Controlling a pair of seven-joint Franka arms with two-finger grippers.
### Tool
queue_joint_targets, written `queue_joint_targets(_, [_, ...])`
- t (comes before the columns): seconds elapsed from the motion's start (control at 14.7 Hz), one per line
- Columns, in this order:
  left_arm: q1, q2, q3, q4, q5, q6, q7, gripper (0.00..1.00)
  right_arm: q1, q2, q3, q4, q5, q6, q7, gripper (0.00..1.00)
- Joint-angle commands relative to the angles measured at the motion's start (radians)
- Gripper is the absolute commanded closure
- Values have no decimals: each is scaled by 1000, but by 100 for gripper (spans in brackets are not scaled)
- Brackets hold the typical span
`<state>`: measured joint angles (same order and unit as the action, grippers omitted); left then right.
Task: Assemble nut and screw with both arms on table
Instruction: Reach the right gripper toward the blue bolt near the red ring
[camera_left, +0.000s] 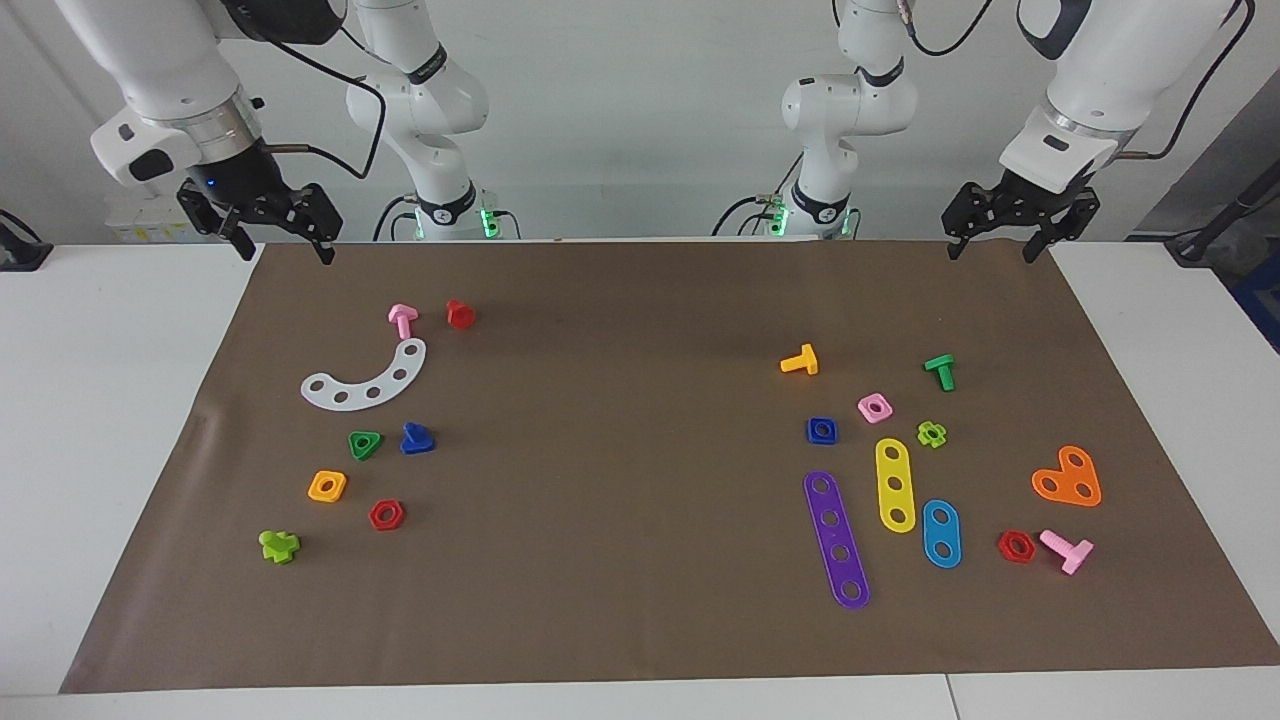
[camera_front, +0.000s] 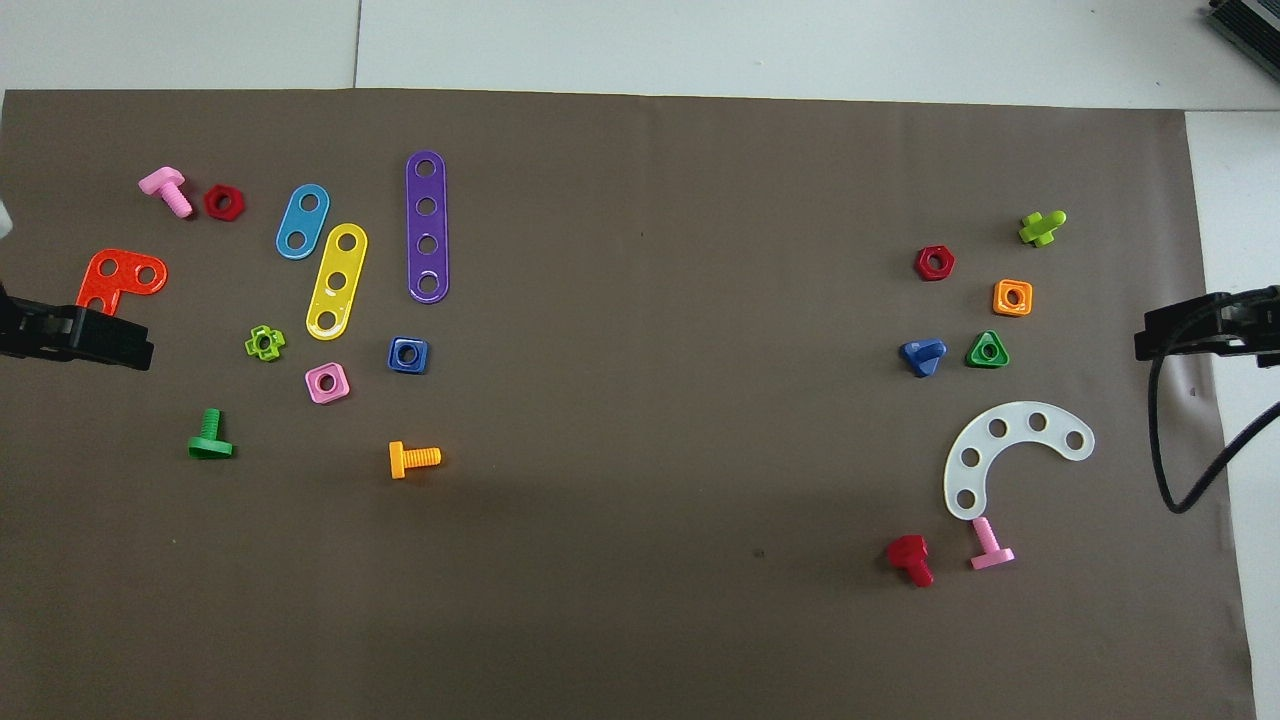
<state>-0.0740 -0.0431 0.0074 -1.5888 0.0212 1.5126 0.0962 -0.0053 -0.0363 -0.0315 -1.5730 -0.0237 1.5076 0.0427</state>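
The dark-blue nut (camera_left: 822, 430) (camera_front: 408, 355) lies flat on the brown mat of the table (camera_left: 620, 400) toward the left arm's end, beside a pink square nut (camera_left: 875, 407). The dark-blue screw (camera_left: 416, 439) (camera_front: 922, 357) with its triangular head lies toward the right arm's end, beside a green triangular nut (camera_left: 365, 444). My left gripper (camera_left: 990, 250) (camera_front: 75, 340) hangs open and empty over the mat's left end. At the mat's right end my right gripper (camera_left: 285, 250) (camera_front: 1205, 330) hangs open, holding nothing. Both arms wait.
Around the nut lie purple (camera_left: 836, 538), yellow (camera_left: 895, 484) and blue (camera_left: 941, 533) strips, an orange bolt (camera_left: 800, 360) and a green bolt (camera_left: 940, 372). Close to the screw lie an orange square nut (camera_left: 327, 486), a red hex nut (camera_left: 386, 514) and a white curved strip (camera_left: 365, 380).
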Motion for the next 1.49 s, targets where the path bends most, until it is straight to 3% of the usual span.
queue_joint_targets(0.0, [13, -28, -6, -27, -15, -3, 5, 0, -2, -24, 2, -32, 5, 23, -3, 0])
queue_joint_targets(0.68, [13, -28, -6, -27, -15, -3, 5, 0, -1, -40, 2, -91, 7, 86, -33, 0])
queue_joint_targets(1.02, [13, -28, -6, -27, -15, -5, 5, 0, 22, -39, 2, -206, 44, 264, -46, 0])
queue_joint_targets(1.43, [13, -28, -6, -27, -15, -5, 4, 0, 74, 125, 2, -237, 45, 459, -53, 0])
